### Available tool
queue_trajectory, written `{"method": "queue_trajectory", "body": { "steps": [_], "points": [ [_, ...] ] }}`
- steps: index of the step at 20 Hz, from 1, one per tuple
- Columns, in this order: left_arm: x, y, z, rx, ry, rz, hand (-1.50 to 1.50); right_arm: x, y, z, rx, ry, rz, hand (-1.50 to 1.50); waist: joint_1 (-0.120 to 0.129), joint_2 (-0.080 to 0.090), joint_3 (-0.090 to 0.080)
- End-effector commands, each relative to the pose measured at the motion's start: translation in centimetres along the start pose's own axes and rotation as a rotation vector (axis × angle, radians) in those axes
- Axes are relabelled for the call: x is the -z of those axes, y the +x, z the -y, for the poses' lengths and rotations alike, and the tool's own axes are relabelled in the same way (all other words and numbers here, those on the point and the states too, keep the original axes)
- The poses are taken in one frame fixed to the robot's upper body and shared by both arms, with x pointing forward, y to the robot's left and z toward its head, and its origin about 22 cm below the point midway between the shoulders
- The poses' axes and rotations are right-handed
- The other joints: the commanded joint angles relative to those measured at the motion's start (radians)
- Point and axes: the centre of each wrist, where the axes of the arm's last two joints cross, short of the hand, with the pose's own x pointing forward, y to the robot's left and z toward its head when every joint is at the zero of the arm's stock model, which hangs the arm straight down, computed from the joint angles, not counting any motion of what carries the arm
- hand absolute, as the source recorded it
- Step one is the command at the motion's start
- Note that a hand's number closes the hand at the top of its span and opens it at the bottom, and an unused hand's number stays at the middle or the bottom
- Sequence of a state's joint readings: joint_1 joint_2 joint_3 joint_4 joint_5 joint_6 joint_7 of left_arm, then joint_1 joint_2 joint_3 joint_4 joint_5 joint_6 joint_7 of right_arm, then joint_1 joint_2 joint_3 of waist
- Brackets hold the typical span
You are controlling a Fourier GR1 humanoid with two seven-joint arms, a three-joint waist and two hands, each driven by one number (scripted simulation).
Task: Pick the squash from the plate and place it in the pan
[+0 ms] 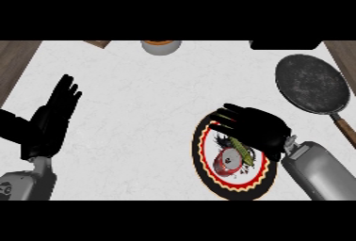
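On counter (139, 122), squash (240, 149) lies on plate (198, 153), pointing upper-left to lower-right.

Right hand (256, 126) fingers straight over plate (236, 192), squash (240, 150) on plate, pan (313, 84) well apart, left hand (52, 120) resting open

1. No text, label, brand or number can be read anywhere in the head view.
2. On the plate (199, 157) a red and yellow zigzag band is shown around a dark printed design, and no letters are formed by them.
3. A small dark mark (5, 189) is seen on the left forearm (31, 184) at the lower edge, but it cannot be made out.
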State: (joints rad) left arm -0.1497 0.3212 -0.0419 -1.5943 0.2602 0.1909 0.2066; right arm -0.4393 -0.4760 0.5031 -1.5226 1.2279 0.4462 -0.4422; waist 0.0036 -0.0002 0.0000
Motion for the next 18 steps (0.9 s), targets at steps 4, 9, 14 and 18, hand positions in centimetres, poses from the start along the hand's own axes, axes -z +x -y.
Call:
{"method": "queue_trajectory", "body": {
  "steps": [4,9,14,18],
  "points": [
    [-0.9,0.3,-0.2,-0.008,-0.003,-0.007,0.0,0.7,-1.4,-3.2,0.028,0.012,0.004,-1.5,0.002,0.0,0.0],
    [-0.3,-0.9,1.1,-0.009,-0.006,0.015,0.0,4.9,-0.1,-4.6,-0.006,0.037,-0.012,-1.5,0.007,0.002,0.0],
    [0.9,0.7,0.3,-0.009,0.0,0.005,0.0,3.8,-1.7,-3.5,0.011,0.055,-0.006,-1.5,-0.001,0.0,0.0],
    [1.8,-1.6,-0.3,-0.015,-0.011,0.006,0.0,5.6,-1.7,-5.1,0.041,0.036,0.015,-1.5,-0.001,0.003,0.0]
  ]
}}
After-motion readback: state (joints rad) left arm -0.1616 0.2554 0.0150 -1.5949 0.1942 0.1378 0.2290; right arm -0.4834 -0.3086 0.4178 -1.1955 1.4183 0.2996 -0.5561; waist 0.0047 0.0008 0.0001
